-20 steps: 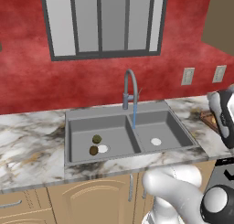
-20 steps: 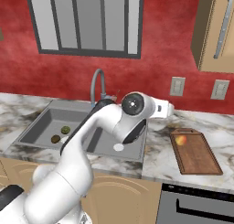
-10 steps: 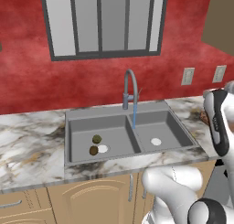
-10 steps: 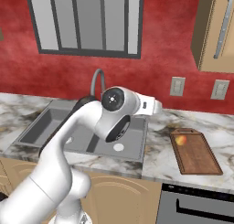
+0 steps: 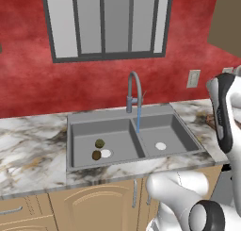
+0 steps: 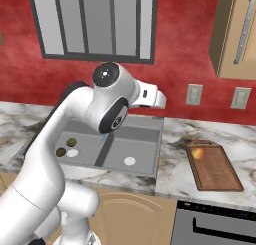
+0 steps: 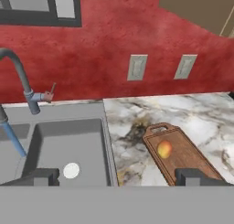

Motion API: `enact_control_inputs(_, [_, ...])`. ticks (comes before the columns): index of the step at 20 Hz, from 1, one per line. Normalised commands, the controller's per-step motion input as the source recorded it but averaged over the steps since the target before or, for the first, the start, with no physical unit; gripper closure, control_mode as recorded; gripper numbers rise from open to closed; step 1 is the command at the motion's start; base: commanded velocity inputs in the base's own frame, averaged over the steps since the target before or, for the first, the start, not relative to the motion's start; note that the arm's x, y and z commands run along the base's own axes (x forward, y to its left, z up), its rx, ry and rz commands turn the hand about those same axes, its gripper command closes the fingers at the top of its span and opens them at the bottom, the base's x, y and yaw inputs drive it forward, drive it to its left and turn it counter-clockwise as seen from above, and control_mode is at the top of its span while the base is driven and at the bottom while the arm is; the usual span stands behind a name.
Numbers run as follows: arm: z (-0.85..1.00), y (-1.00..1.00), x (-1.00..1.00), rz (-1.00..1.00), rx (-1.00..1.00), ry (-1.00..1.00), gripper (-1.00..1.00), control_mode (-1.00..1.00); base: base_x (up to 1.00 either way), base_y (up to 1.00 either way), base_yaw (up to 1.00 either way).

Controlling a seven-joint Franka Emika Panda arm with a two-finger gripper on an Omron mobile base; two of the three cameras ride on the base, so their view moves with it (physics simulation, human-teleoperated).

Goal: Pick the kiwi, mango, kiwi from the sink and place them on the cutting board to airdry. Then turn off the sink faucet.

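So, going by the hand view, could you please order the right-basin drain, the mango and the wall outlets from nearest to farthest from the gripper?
From the open gripper:
1. Right-basin drain: close by, just inside the left fingertip, on the sink floor.
2. Mango: farther forward, to the right, on the cutting board.
3. Wall outlets: farthest, up on the red wall.
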Motion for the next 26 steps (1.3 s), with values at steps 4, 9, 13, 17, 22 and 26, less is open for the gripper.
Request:
enact_control_inputs(4, [0.26, 0.3, -0.4, 0.0, 0.07, 0.12, -1.0, -1.0, 0.0, 0.0, 0.0])
enact_control_inputs(9, [0.0, 0.28, -0.52, 0.04, 0.02, 0.0, -1.0, -1.0, 0.0, 0.0, 0.0])
enact_control_inputs(13, [0.0, 0.47, -0.45, 0.06, -0.01, 0.0, -1.0, -1.0, 0.0, 0.0, 0.0])
enact_control_inputs(17, [0.0, 0.42, -0.57, 0.05, 0.0, 0.0, -1.0, -1.0, 0.0, 0.0, 0.0])
enact_control_inputs(22, [0.0, 0.26, -0.65, 0.07, 0.0, -0.01, -1.0, -1.0, 0.0, 0.0, 0.0])
enact_control_inputs(26, [0.0, 0.4, -0.51, 0.03, 0.0, -0.02, -1.0, -1.0, 0.0, 0.0, 0.0])
